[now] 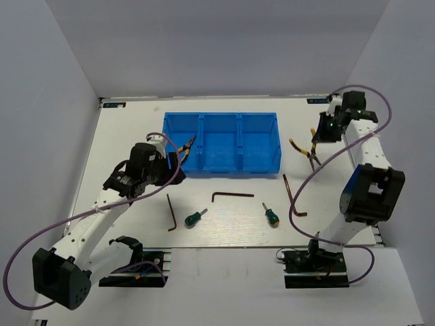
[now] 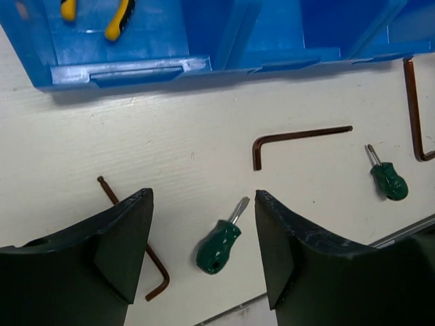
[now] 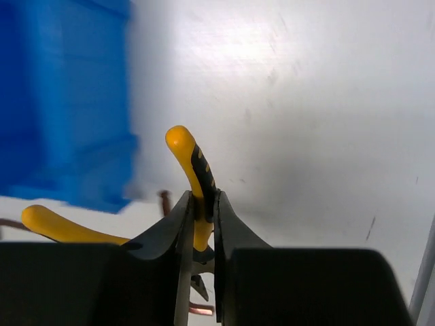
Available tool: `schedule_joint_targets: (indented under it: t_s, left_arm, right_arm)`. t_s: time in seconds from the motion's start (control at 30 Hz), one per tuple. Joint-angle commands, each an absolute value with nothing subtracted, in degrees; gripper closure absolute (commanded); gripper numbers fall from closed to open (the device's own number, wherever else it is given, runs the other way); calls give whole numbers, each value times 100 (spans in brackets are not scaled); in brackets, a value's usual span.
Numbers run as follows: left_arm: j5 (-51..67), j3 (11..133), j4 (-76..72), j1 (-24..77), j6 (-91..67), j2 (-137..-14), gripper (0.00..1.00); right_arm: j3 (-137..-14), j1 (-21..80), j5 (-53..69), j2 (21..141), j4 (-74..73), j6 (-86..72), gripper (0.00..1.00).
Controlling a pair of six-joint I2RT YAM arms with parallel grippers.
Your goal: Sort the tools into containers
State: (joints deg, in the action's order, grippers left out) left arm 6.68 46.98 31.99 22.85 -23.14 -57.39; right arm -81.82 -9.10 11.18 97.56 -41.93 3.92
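The blue bin (image 1: pixel 221 142) has three compartments. One yellow-and-black pliers (image 1: pixel 185 148) lies in the left one, its tip near the right divider; its handles show in the left wrist view (image 2: pixel 115 17). My left gripper (image 1: pixel 165 157) is open and empty, raised in front of the bin (image 2: pixel 136 68); a green screwdriver (image 2: pixel 221 243) shows on the table between my open fingers (image 2: pixel 202 197). My right gripper (image 1: pixel 318 136) is shut on one handle of the second pliers (image 3: pixel 192 163), right of the bin. A second screwdriver (image 1: pixel 271 215) and three hex keys (image 1: pixel 170 212), (image 1: pixel 231 195), (image 1: pixel 292 197) lie on the table.
White walls enclose the table on the left, back and right. Purple cables loop from both arms over the table. Two dark holders (image 1: pixel 136 268), (image 1: pixel 316 265) stand at the near edge beside the arm bases.
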Motion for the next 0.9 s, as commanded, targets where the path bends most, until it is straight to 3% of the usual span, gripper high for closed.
schedule_joint_targets:
  t_s: [0.0, 0.2, 0.37, 0.77, 0.87]
  left_arm:
    - [677, 4579, 3330, 2355, -2513, -5458, 29]
    - [360, 4412, 3708, 2355, -2847, -5291, 30]
    - [-8, 4412, 4060, 2408, -3181, -5361, 31]
    - [-246, 4465, 4517, 2461, -3586, -5090, 31]
    - [-246, 4351, 4518, 2461, -3638, -5089, 31]
  right_arm:
    - [-8998, -713, 2618, 9141, -4570, 563, 100]
    - [-9517, 368, 3848, 9192, -4053, 53, 100]
    - [-10342, 1748, 3911, 9973, -3543, -447, 100]
    - [-12584, 3207, 4790, 12504, -107, -3295, 100]
    - [-12552, 3524, 4632, 12752, 401, -3454, 100]
